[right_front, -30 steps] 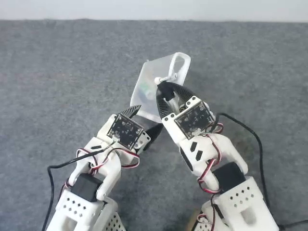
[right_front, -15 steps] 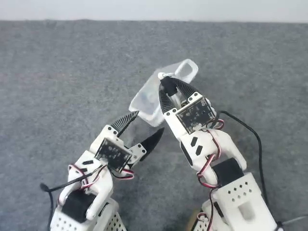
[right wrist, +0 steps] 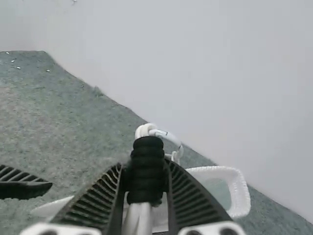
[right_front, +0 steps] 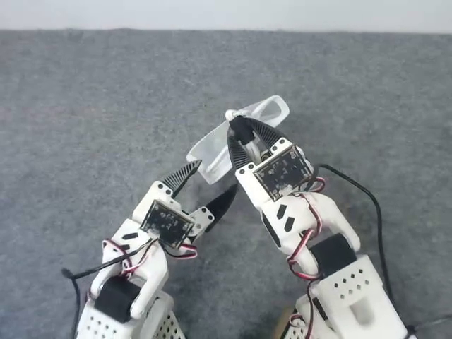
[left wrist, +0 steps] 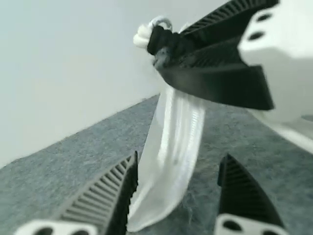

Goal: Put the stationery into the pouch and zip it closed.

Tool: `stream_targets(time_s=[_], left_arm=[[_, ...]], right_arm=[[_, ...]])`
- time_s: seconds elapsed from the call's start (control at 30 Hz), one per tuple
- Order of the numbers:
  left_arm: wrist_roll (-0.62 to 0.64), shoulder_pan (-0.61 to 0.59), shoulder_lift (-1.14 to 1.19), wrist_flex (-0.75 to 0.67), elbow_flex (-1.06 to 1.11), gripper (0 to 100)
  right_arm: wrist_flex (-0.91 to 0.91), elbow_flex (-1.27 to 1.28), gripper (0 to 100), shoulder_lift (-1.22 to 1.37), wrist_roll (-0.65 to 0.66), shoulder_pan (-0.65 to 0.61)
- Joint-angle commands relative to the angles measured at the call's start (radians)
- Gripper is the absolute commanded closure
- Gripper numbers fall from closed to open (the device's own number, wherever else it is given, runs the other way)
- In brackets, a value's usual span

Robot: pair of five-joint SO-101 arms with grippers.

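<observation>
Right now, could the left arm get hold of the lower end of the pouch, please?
Probably yes. The left gripper is open, and the lower end of the pouch hangs just ahead of its opening with nothing in between. The right gripper grips only the top end.

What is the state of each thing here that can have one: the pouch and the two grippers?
pouch: held up by its top end, hanging tilted; whether it is zipped, I cannot tell.
right gripper: fingers shut on the pouch at its pull end.
left gripper: fingers open, one on each side of the pouch's lower end, not gripping it.
</observation>
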Motion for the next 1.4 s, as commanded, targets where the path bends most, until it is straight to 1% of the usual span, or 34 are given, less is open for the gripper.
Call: stream_targets(time_s=[0.0, 0.13, 0.23, 0.3, 0.37, 0.5, 0.67, 0.83, 1.13, 1.37], left_arm=[[-0.006, -0.003, 0.002, -0.071, 0.012, 75], [-0.008, 0.002, 0.002, -0.098, 0.036, 75], [-0.008, 0.002, 0.0, -0.104, 0.044, 76], [-0.008, 0.002, 0.0, -0.104, 0.042, 80], [-0.018, -0.002, -0.002, -0.104, 0.039, 87], [-0.117, 0.003, -0.002, -0.104, 0.039, 99], [-0.121, 0.0, -0.002, -0.101, 0.042, 99], [-0.123, -0.006, -0.002, -0.098, 0.044, 99], [-0.126, -0.008, -0.002, -0.098, 0.044, 99], [-0.126, -0.052, -0.002, -0.103, 0.044, 99]], right_arm=[[0.035, -0.005, 99.3, -0.016, 0.015, -0.028], [0.124, -0.002, 99.3, -0.093, 0.052, -0.091], [0.154, 0.0, 99.3, -0.131, 0.055, -0.107], [0.153, 0.0, 99.3, -0.133, 0.06, -0.104], [0.148, 0.0, 99.3, -0.124, 0.06, -0.094], [0.102, 0.014, 99.3, -0.107, 0.055, -0.048], [0.058, 0.037, 99.3, -0.111, 0.052, -0.019], [0.048, 0.032, 99.3, -0.113, 0.009, 0.016], [-0.054, 0.037, 99.3, -0.104, -0.104, 0.18], [-0.079, 0.038, 99.3, -0.102, -0.115, 0.237]])
